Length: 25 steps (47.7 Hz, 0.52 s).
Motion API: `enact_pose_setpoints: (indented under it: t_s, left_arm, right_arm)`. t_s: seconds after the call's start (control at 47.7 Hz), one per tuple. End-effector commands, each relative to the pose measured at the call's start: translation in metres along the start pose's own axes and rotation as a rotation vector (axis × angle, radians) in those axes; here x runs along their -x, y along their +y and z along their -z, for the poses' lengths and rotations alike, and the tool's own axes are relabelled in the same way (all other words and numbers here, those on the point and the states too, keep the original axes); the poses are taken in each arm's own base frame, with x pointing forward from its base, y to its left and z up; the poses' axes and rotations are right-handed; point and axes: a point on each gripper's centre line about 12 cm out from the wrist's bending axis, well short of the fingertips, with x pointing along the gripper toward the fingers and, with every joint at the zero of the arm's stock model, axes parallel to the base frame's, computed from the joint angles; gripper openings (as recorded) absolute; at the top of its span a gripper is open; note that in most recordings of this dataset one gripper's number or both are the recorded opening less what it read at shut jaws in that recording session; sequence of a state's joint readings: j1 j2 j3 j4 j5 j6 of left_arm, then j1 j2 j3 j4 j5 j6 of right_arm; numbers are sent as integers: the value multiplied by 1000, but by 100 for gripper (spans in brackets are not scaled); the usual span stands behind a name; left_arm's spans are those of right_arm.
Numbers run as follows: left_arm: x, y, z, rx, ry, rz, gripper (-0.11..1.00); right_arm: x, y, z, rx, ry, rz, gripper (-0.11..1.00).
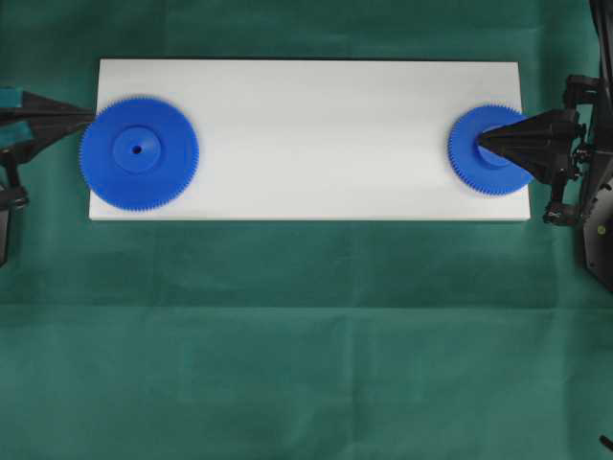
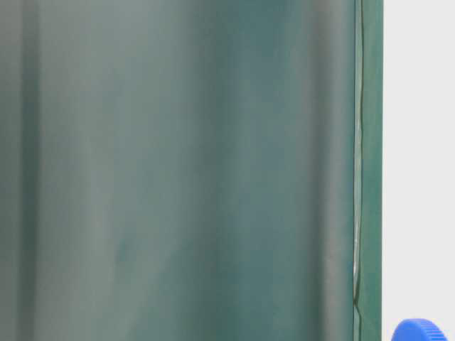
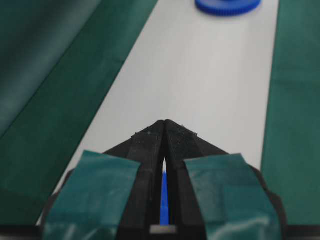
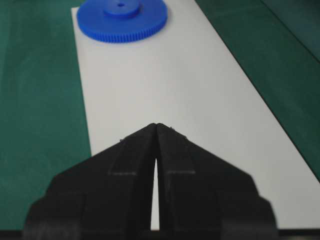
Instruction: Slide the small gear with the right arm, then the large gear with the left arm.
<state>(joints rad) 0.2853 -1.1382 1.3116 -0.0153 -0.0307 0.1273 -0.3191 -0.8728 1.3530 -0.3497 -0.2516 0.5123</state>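
The right tool (image 1: 482, 142), fingers part open, sits over the hub of the small gear (image 1: 469, 153), which lies at the 3 o'clock end of the white board (image 1: 316, 134). In the right wrist view the part-open fingers (image 4: 145, 170) are aimed down the length of the board toward the large gear (image 4: 120, 20) at the far end. I judge the first step, sliding the small gear, not to be under way just now.

To do it well, the tip should bear on the hub, perhaps seated in its centre hole, with light downward pressure, and travel straight toward 9 o'clock. Too much pressure could tilt the flat gear; too little could let the tip skate off the hub.

The small gear's rim lies close to the board's 3 o'clock edge and fairly near its 6 o'clock edge, so any drift that way risks tipping it onto the green cloth (image 1: 306, 335). Toward 9 o'clock the board is bare until the large gear (image 1: 139, 153), well apart, whose teeth slightly overhang the 9 o'clock edge.

The left tool (image 1: 88, 117), pressed together, is moving high above the table near the large gear's rim; its teal-patched fingers (image 3: 150, 165) show a sliver of blue between them.
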Motion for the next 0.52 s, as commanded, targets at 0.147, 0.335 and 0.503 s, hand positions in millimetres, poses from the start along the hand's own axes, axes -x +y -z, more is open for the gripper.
enact_pose_setpoints:
  t_s: [0.147,0.335,0.503]
  left_arm:
    - [15,-4,-1,-1,-84,18,0]
    - [16,-8,1,-1,-85,41,0]
    - [17,-8,1,24,-86,45,0]
  right_arm:
    - [-5,3,-14,1,-29,-9,50]
    - [-5,2,-13,2,-24,-9,50]
    - [-5,3,-14,5,-29,-10,50]
